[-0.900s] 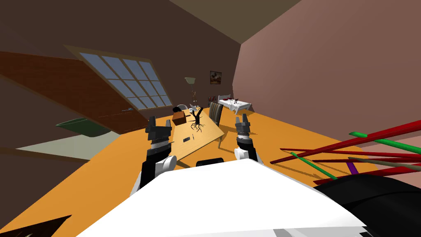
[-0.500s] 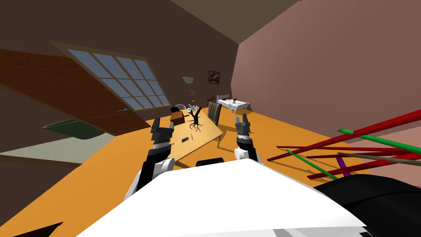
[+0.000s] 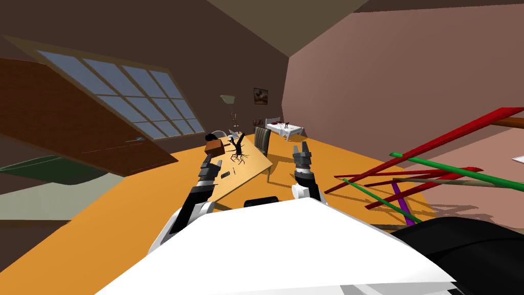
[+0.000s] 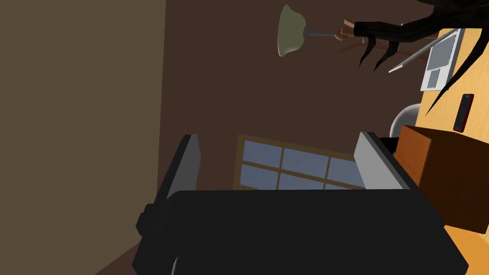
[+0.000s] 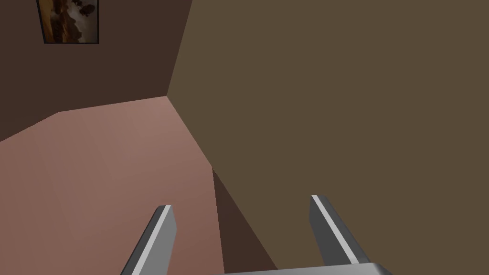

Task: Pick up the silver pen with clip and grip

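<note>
A long wooden table (image 3: 250, 165) stands ahead of me. On it lies a thin pale sliver that may be the silver pen (image 3: 234, 170), too small to be sure, beside a small dark object (image 3: 225, 175). My left gripper (image 3: 210, 165) hovers at the table's near left edge, open and empty (image 4: 281, 157). Its wrist view shows a brown box (image 4: 439, 172), a red-edged phone (image 4: 463, 112) and a laptop (image 4: 441, 59) on the table. My right gripper (image 3: 301, 152) is raised to the right of the table, open and empty (image 5: 243, 224).
A black branch-like ornament (image 3: 238, 151) and the brown box (image 3: 215, 148) stand mid-table. A chair (image 3: 262, 139) sits at the table's right side. Red and green poles (image 3: 424, 174) slant across the floor at the right. A floor lamp (image 3: 227, 100) stands behind the table.
The whole head view has swung, so I have turned. My left arm has reached forward and right toward the table and rotated its hand. The right arm has kept its pose.
</note>
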`<state>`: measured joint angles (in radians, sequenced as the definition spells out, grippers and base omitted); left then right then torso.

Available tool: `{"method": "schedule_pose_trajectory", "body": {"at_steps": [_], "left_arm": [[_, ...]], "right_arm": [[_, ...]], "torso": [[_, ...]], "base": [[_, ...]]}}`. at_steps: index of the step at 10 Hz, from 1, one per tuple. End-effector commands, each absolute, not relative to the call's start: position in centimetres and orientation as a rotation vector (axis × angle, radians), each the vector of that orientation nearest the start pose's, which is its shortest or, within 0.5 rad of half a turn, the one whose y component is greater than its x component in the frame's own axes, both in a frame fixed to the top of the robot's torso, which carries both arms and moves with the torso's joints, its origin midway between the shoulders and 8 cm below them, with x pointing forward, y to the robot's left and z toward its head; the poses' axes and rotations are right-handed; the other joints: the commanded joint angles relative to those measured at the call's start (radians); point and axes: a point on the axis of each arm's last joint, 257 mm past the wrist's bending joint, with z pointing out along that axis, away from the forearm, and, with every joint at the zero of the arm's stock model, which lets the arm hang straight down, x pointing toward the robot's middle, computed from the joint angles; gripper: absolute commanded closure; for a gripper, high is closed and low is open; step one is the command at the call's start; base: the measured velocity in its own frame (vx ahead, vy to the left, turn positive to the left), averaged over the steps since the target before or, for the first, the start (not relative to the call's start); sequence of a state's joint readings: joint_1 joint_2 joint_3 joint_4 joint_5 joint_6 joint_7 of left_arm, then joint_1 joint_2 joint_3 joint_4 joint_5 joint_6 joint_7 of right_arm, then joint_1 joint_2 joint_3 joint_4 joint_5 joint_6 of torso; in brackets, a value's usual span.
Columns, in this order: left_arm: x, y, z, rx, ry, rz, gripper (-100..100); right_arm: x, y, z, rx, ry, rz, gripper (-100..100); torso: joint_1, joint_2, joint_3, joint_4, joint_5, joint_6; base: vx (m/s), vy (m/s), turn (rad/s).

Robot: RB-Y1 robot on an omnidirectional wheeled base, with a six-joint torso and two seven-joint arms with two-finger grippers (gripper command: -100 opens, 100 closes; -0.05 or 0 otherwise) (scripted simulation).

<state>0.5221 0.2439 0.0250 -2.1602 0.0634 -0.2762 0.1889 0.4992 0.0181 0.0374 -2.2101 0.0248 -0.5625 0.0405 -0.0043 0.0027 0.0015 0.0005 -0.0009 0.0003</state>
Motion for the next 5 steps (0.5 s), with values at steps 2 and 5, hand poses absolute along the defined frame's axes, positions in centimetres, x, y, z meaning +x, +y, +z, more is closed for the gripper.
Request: {"method": "schedule_pose_trajectory", "body": {"at_steps": [2,5], "left_arm": [[39.2,30.4,-12.2,-0.986,1.064,-1.281,-100],[39.1,31.8,-17.4,-1.069,1.196,-1.195,-100]], "right_arm": [[34.9,-26.6,0.5,0.649,0.627,1.287,0],[34.9,-26.6,0.5,0.649,0.627,1.287,0]], "torso": [[0.001,0.000,0.000,0.000,0.000,0.000],[0.001,0.000,0.000,0.000,0.000,0.000]], "base": [[-0.024,-0.050,-0.088],[-0.029,-0.060,-0.181]]}}
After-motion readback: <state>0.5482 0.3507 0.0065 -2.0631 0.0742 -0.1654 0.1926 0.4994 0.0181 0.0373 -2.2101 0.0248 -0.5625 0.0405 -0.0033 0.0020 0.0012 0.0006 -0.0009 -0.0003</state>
